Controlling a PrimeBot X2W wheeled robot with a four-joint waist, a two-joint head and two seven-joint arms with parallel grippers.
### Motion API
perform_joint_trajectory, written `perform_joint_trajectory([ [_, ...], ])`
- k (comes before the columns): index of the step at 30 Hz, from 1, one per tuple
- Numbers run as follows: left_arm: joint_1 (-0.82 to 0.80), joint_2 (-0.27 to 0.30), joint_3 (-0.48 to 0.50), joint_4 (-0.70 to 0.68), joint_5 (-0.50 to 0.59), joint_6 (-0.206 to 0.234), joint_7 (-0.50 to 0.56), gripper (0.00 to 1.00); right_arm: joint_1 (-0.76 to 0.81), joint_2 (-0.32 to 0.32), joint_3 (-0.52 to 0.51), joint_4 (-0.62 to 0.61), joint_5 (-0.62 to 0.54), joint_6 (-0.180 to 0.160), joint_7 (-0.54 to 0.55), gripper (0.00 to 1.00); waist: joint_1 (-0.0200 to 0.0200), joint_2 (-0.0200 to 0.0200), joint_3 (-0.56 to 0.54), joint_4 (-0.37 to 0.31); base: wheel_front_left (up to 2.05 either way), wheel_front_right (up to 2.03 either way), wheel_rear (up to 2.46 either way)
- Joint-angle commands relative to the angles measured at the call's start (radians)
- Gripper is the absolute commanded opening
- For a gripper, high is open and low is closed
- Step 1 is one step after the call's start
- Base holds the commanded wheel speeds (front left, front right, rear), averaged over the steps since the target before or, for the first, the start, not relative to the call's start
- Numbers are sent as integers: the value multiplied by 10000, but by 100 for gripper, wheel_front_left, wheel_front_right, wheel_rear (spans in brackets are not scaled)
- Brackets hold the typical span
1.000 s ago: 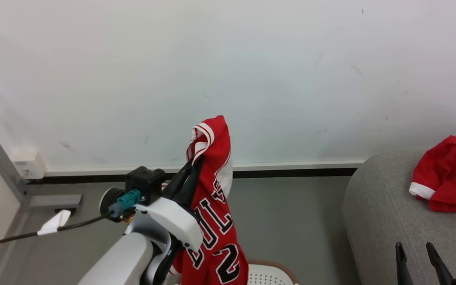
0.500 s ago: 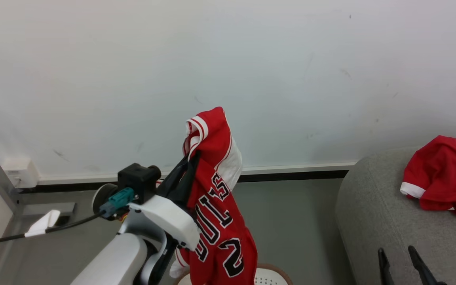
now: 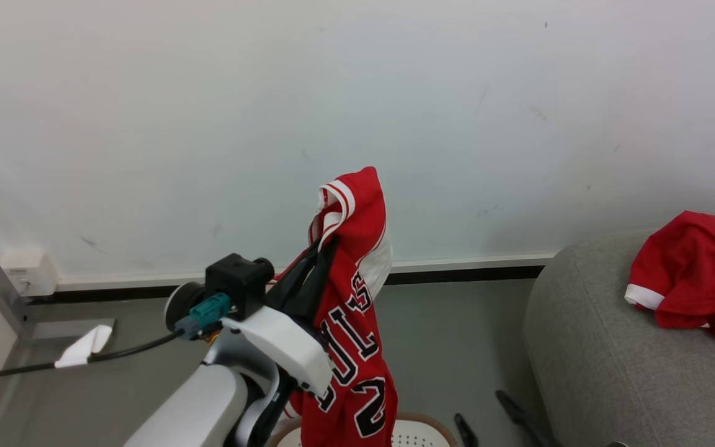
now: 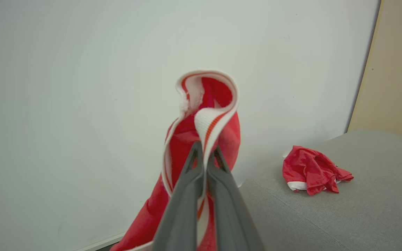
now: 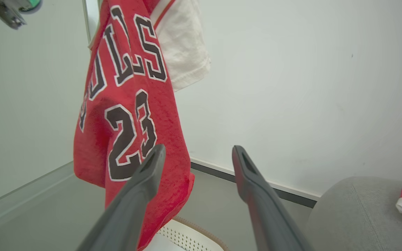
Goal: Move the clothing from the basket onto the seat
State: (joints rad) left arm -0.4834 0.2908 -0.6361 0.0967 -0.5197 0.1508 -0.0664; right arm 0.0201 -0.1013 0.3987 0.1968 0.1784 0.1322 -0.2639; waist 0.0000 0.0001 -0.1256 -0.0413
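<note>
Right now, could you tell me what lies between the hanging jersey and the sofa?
In the head view, bare grey floor separates the jersey from the sofa; the open right gripper pokes up low in that gap.

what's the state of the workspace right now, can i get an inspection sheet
surface: grey sofa, fabric top, rounded edge.
job's things: hanging jersey, red, held over the basket; second jersey lies crumpled on the sofa.
clutter: nothing seen.
claws: left claw shut on the hanging jersey's striped trim; right claw open, empty, beside that jersey.
cables: black cable with a white tag runs from the left wrist.
surroundings: scuffed white wall, grey floor, pale wall box.
</note>
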Motion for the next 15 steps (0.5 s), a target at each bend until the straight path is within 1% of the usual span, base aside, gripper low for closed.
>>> perform_joint_trajectory([
  [1, -99, -13, -19, -18, 64, 39, 32, 0, -299, -66, 448, 101, 101, -29, 29, 100, 0, -1, 4, -31, 0, 0, 0],
  [2, -119, -23, -44, -14, 76, 30, 36, 0, -454, -72, 713, 182, 170, -29, 56, 100, 0, -1, 19, -43, 0, 0, 0],
  [3, -119, -23, -44, -14, 76, 30, 36, 0, -454, -72, 713, 182, 170, -29, 56, 100, 0, -1, 19, -43, 0, 0, 0],
  [8, -246, -135, -205, 30, 120, -42, 93, 0, -1509, -27, 1946, 876, 321, -29, 204, 100, 0, -1, 117, -62, 0, 0, 0],
  [14, -477, -436, -445, 140, 144, -135, 86, 0, -2842, 298, 2808, 2255, 460, -29, 144, 100, 0, -1, 233, 72, 0, 0, 0],
  [15, -540, -557, -582, 172, 150, -178, 108, 0, -3277, 376, 2917, 2795, 367, -29, 99, 100, 0, -1, 256, 167, 0, 0, 0],
])
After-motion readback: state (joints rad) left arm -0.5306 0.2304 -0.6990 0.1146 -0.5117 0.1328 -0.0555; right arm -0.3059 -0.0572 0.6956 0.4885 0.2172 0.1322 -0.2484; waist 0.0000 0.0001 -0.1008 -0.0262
